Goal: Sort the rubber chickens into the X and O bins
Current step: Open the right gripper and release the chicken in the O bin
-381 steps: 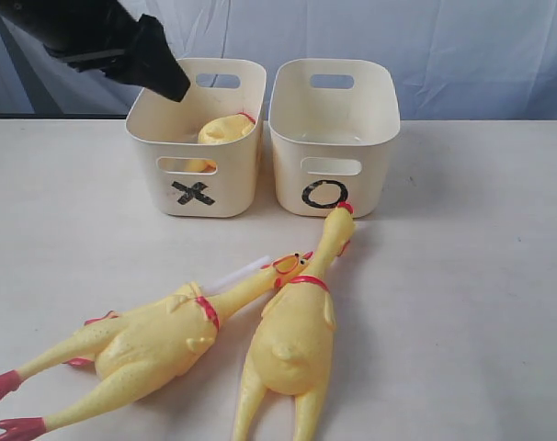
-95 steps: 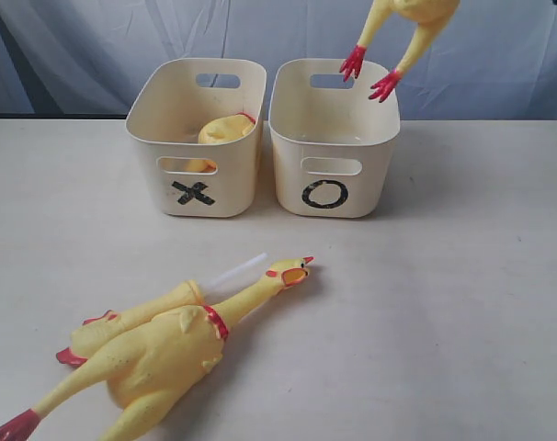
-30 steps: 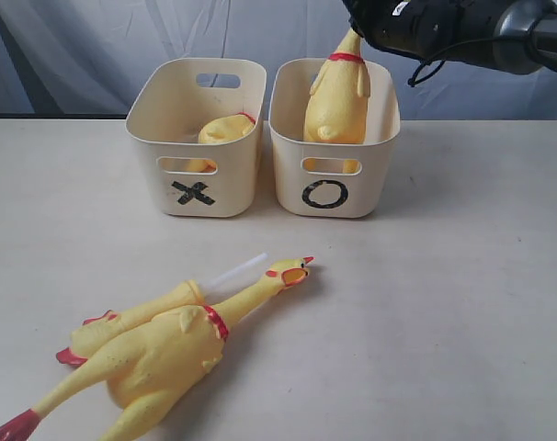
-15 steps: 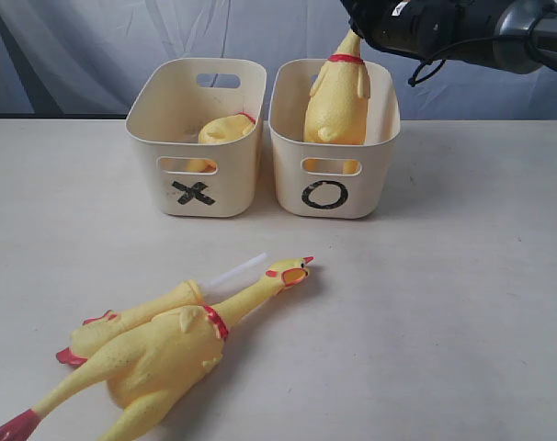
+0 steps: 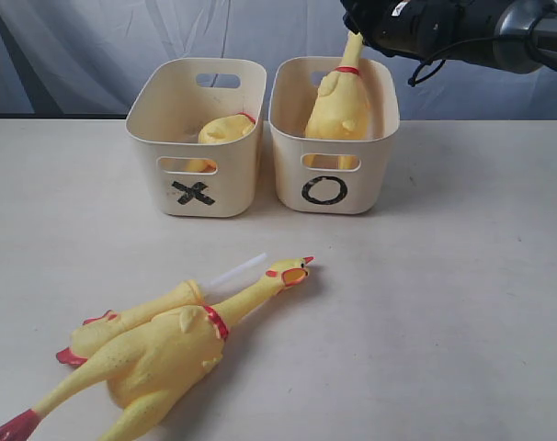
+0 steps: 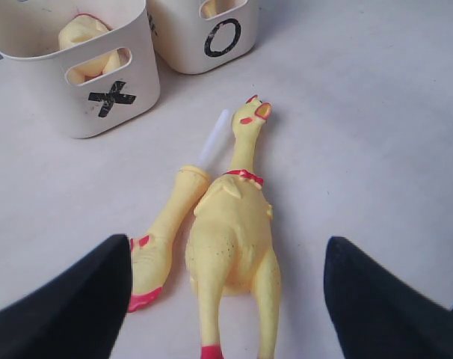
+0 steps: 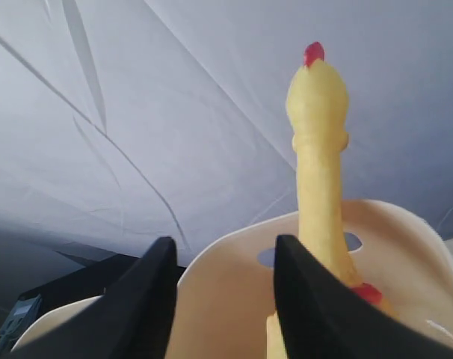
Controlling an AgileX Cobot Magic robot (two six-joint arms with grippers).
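Yellow long-necked rubber chicken (image 6: pixel 234 217) under the spread, empty left claw (image 6: pixel 228 254) looks soft, light, squashy; take its slim neck. Right claw (image 7: pixel 221 280) likewise released

You'll find the X bin (image 5: pixel 237 184), a cream tub with slot handles and a black X on its front wall. The O bin (image 5: pixel 370 175), its twin marked with a black O, stands just beside the X bin. A headless yellow body (image 5: pixel 225 129) lies inside the X bin. A long-necked chicken (image 5: pixel 338 106) stands upright in the O bin, its red collar above the rim. On the desk, well out from the X bin's marked wall, a second whole chicken (image 5: pixel 159 354) lies with its head nearer the X bin than its red feet. A yellow limb (image 5: pixel 154 308) with a white tube lies touching it.
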